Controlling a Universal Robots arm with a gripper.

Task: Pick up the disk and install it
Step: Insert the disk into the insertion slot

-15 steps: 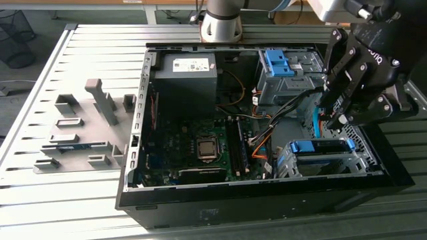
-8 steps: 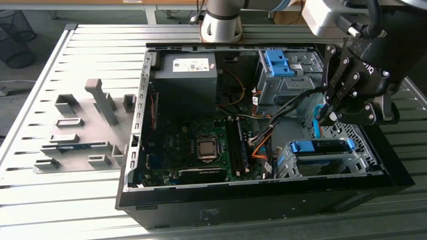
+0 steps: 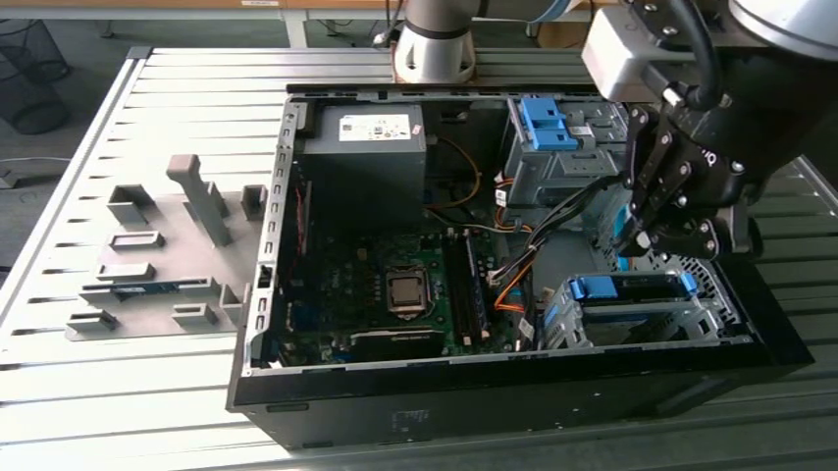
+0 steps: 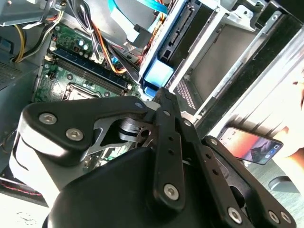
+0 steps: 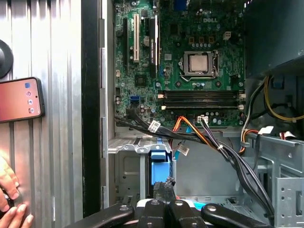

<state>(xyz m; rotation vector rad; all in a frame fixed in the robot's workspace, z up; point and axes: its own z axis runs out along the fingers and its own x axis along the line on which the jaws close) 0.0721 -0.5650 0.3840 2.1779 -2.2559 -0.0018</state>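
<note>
Just below the tool, in the metal drive cage at the front corner of the open computer case, sits the disk in its blue caddy, its blue end showing right in front of the fingertips in the first wrist view. The tool's fingers look drawn close together with nothing between them, and whether they touch the disk I cannot tell. Beside the case, a phone lies on the ribbed counter near a person's hand.
</note>
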